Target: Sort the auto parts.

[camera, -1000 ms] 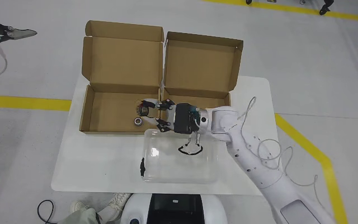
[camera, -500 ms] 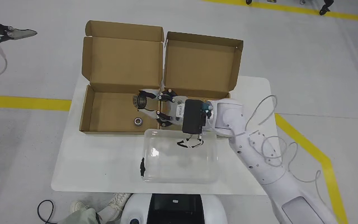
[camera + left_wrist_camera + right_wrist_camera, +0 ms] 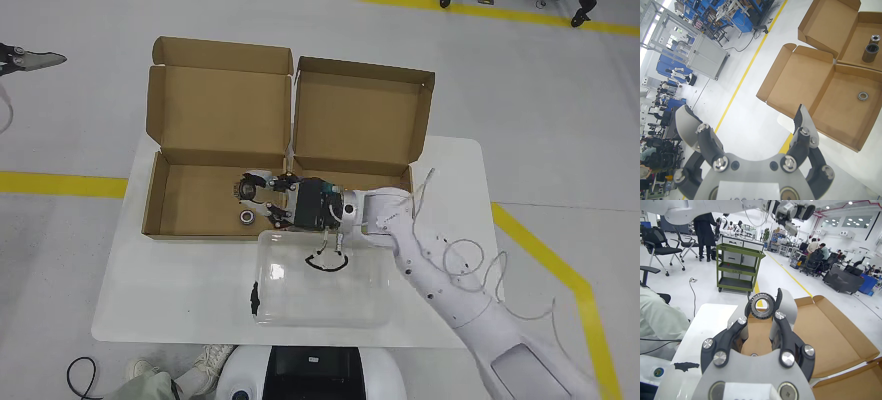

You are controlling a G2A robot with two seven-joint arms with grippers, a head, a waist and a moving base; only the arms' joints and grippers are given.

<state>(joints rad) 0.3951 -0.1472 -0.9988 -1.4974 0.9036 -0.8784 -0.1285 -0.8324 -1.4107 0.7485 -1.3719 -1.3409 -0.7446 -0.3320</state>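
Right wrist view: right pincer (image 3: 762, 307) grips a tapered roller bearing (image 3: 762, 314) upright between its fingertips at frame centre. Top view places both over the left-hand cardboard box (image 3: 190, 200), with a smaller bearing (image 3: 244, 216) just below in frame. Left pincer (image 3: 743, 113) gapes wide.

top view straight down on table (image 3: 450, 180), wrist views behind left hand (image 3: 743, 111), right hand (image 3: 762, 304), all sharing boxes (image 3: 195, 200)
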